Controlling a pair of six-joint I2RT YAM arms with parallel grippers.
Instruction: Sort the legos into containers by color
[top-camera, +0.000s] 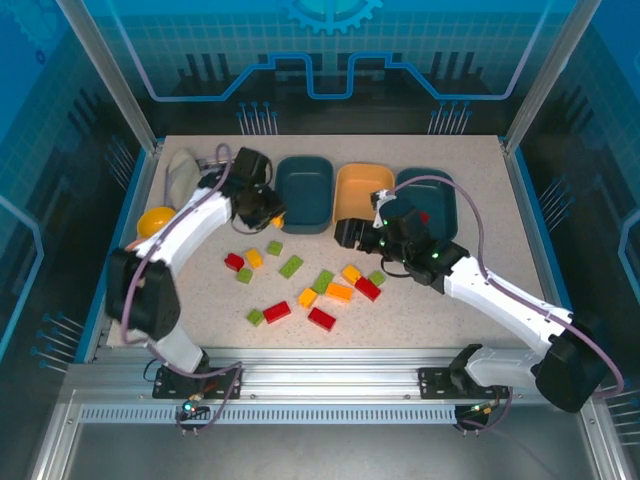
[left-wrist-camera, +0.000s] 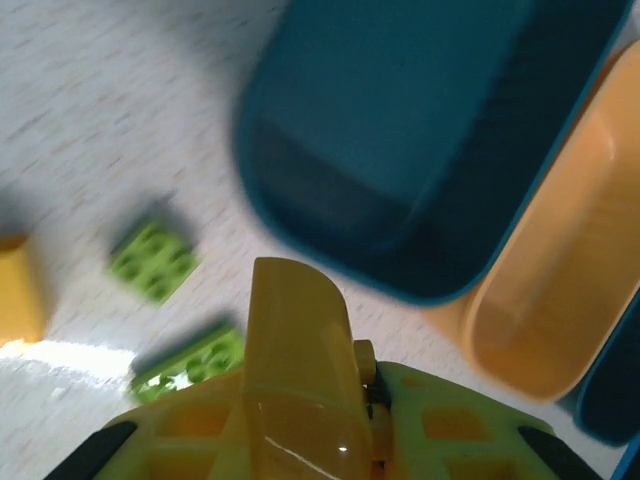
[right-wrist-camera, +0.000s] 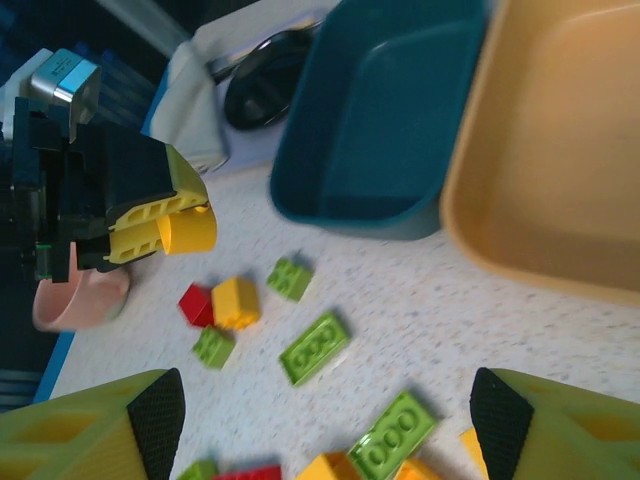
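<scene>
Most of the small plastic bricks (top-camera: 322, 281), red, yellow-orange and light green, lie loose on the speckled white table (top-camera: 400, 325), scattered across the middle of the top view, below the three trays. I count about fourteen there, so the sorting seems to be only at its beginning.

One yellow-orange brick (right-wrist-camera: 190, 230) is off the table. The left gripper (top-camera: 272, 213) is closed narrow on it and holds it in the air, centre-left in the top view, just beside the lower left corner of the first dark teal shallow plastic tray (top-camera: 305, 188). In the left wrist view this brick stands between the fingers at the bottom centre, with that teal tray and the orange-tan rounded plastic tray (top-camera: 360, 190) above and to the right. Both trays look empty as far as their floors show.

The right gripper (top-camera: 350, 232) stands wide and holds nothing. It hangs at the lower edge of the orange-tan tray, over the right part of the bricks. The second dark teal tray (top-camera: 442, 192), right of centre, is partly hidden by the right arm. A small red patch (top-camera: 424, 214) shows inside it, maybe one red brick already placed, but I cannot tell surely.

By my judgement the carried brick belongs in the first dark teal tray, and nearly all the bricks are left to sort.
</scene>
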